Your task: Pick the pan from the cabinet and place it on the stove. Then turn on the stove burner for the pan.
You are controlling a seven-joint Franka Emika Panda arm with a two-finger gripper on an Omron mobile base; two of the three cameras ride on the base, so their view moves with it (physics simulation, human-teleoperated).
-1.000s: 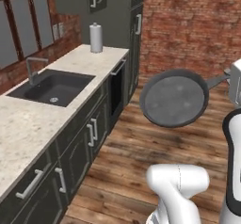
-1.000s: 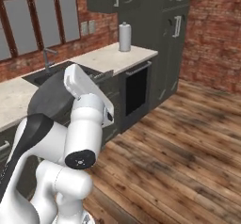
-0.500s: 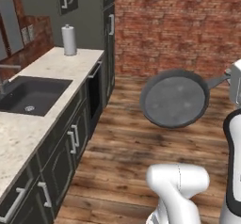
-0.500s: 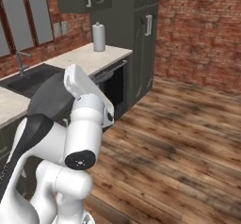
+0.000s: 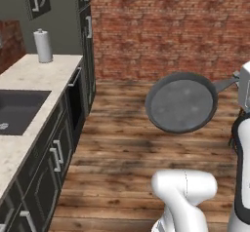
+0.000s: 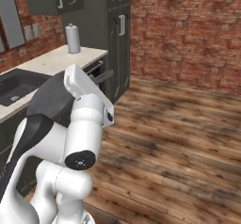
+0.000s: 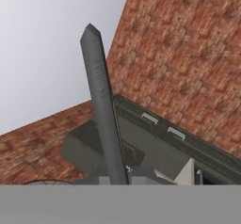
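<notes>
Pan (image 5: pixel 181 103) hanging up in the air over the wooden floor (image 5: pixel 122 143), tilted so the round inside is facing the left base camera, handle (image 5: pixel 225 84) pointing right toward the arm. Sitting well right of the light stone counter (image 5: pixel 34 87) and far short of the brick wall (image 5: pixel 166 29) beyond. Fingers pinched nearly all the way together on that thin handle (image 7: pixel 102 110), going by the hand view, with the handle running straight up between them. Paper towel roll (image 5: pixel 42 46) standing at the counter's far end, dark sink (image 5: pixel 17 111) closer in. Tall dark cabinet (image 6: pixel 117 35) standing just past the counter. Pan partly hiding behind the arm in the right base view (image 6: pixel 52 98).
</notes>
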